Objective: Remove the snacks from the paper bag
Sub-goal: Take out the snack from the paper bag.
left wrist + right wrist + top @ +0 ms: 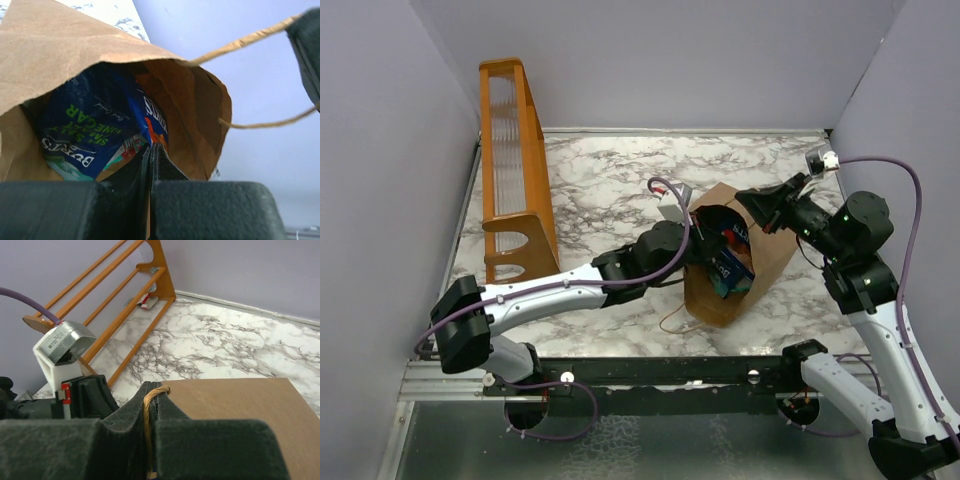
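Left claw [151, 156] is clamped shut right at the mouth of the bag [55, 45], its tips up against the snacks [90, 125]. Can't tell whether it has actually pinched one! Blue, teal and orange packets all sit inside the bag, with a big blue one in front. Right claw [150, 402] is closed on the handle [146, 430], the cord pinched tight between its pads. The bag sits on the marble desk [610, 180] between the two arms, mouth turned toward the left claw. Far back left, an orange rack [515, 150] stands along the desk's edge.
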### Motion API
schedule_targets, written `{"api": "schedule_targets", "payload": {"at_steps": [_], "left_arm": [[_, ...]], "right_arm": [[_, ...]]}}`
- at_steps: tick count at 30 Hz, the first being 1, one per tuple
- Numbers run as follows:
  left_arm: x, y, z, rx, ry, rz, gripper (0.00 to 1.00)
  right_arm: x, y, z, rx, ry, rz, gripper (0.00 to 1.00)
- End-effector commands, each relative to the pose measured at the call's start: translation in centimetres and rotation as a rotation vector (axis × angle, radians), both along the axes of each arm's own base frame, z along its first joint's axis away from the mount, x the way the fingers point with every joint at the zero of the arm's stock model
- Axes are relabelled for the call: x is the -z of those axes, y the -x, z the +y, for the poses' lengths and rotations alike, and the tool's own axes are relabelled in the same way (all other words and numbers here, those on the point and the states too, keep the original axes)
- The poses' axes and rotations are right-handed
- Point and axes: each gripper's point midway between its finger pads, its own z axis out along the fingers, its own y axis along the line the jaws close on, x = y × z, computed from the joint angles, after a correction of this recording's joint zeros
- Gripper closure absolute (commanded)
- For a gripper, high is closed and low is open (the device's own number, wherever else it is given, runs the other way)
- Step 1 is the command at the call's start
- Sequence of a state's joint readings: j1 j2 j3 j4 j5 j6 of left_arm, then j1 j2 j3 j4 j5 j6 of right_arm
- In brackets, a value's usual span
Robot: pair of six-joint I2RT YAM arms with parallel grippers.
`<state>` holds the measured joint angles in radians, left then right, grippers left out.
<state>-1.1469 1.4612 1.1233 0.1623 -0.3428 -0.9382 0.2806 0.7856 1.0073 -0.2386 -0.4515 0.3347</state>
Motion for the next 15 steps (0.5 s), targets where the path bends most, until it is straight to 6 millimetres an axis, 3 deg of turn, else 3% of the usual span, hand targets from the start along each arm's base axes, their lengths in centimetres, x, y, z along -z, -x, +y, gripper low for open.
{"api": "schedule_targets", "payload": {"at_steps": [1, 10, 15], "left_arm": [[-3.3, 2.0, 0.7, 0.135, 0.047, -0.092, 1.00], [-6.6, 1.2, 3.9, 0.089, 0.083, -0.200, 1.00], [-7.9, 0.4, 3.6, 0.096, 0.112, -0.223, 1.00]], "right_arm": [[-0.2, -0.8, -0.7, 0.059, 0.002, -0.031, 0.99], [-0.2, -0.5, -1.1, 0.075, 0.006, -0.025, 0.99], [-0.5, -0.2, -1.2, 0.075, 0.003, -0.032, 0.99]]}}
